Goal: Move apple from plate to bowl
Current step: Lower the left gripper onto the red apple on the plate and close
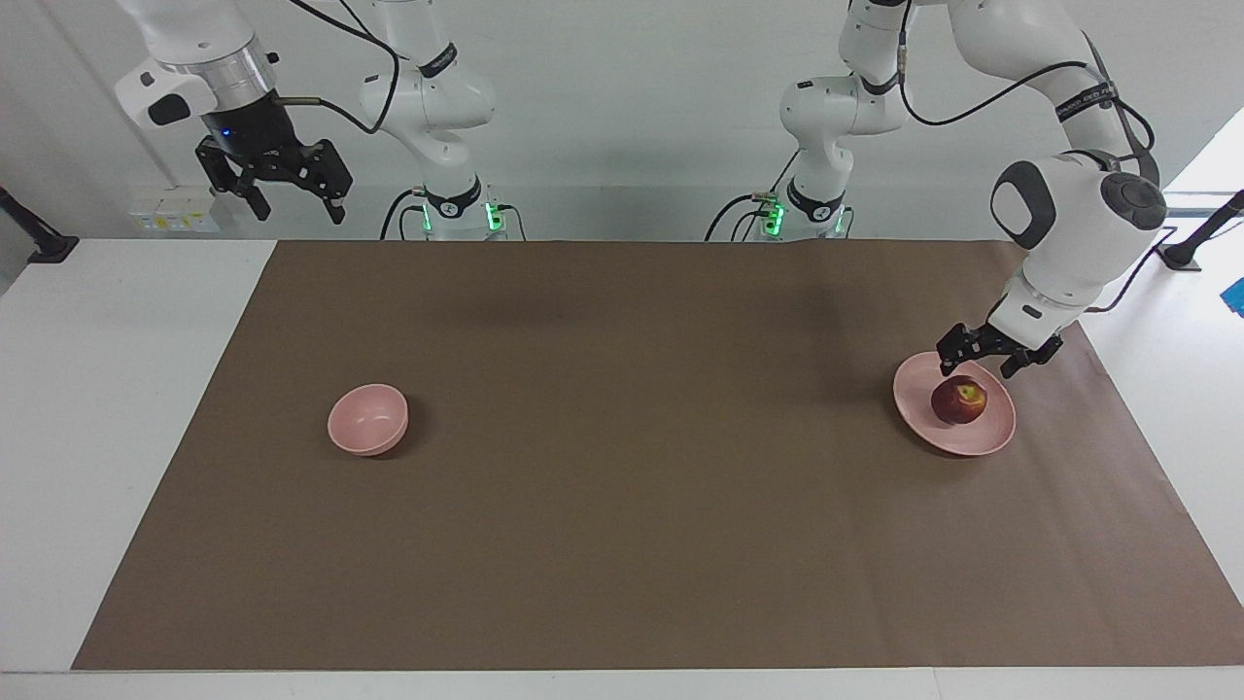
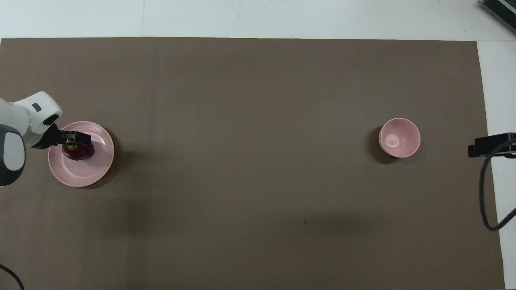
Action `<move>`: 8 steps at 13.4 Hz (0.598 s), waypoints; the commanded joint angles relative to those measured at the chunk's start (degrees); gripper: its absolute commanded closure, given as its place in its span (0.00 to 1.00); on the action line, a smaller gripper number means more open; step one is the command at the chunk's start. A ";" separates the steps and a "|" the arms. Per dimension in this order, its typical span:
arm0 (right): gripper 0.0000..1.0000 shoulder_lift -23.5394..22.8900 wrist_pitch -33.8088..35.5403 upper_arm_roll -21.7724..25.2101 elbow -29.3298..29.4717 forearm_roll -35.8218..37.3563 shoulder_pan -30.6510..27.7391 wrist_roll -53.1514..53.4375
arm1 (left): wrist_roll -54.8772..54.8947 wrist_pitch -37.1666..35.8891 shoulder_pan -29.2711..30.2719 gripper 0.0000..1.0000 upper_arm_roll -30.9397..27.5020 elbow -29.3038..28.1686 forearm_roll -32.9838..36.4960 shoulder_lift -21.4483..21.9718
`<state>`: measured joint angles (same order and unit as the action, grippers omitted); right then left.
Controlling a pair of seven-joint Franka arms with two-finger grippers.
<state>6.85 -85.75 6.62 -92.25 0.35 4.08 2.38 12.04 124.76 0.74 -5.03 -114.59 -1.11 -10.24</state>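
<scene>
Now, facing view: left hand (image 1: pixel 980 365) spread wide, empty, just over apple (image 1: pixel 959 400) on plate (image 1: pixel 918 413) at 3 o'clock; bowl (image 1: pixel 367 419) at 9; right hand (image 1: pixel 295 199) waits released, 10 o'clock. Overhead view: apple (image 2: pixel 82 152) at 9, bowl (image 2: pixel 399 137) at 3.

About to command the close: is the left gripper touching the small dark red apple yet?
Apart. In the facing view the open left gripper hangs just over the apple, a gap showing between them.

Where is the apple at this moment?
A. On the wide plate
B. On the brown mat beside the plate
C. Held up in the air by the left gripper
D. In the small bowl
A: the apple lies on the plate, with the open left gripper just above it, not gripping it.
</scene>
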 commanded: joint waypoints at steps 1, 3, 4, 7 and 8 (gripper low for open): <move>0.00 1.15 0.58 0.15 -1.09 -0.44 -0.39 -1.32 | 0.88 5.13 0.66 0.00 0.19 -3.35 0.23 -0.22; 0.00 1.15 0.67 0.15 -1.09 -0.44 -0.39 -1.41 | 0.97 5.85 0.58 0.00 0.28 -4.24 0.23 -0.22; 0.00 1.15 0.67 0.15 -1.09 -0.44 -0.48 -1.41 | 0.97 5.93 0.57 0.00 0.28 -4.41 0.23 -0.48; 0.00 1.15 0.76 0.15 -1.09 -0.44 -0.48 -1.50 | 0.88 6.46 0.49 0.00 0.28 -4.50 0.23 -1.62; 0.00 1.15 0.76 0.15 -1.09 -0.44 -0.48 -1.50 | 0.88 6.55 0.49 0.00 0.28 -4.59 0.23 -1.88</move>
<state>6.85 -85.70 6.63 -92.28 0.35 4.07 2.38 12.35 129.63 1.01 -4.90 -118.19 -1.11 -11.86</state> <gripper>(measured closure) 0.000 0.000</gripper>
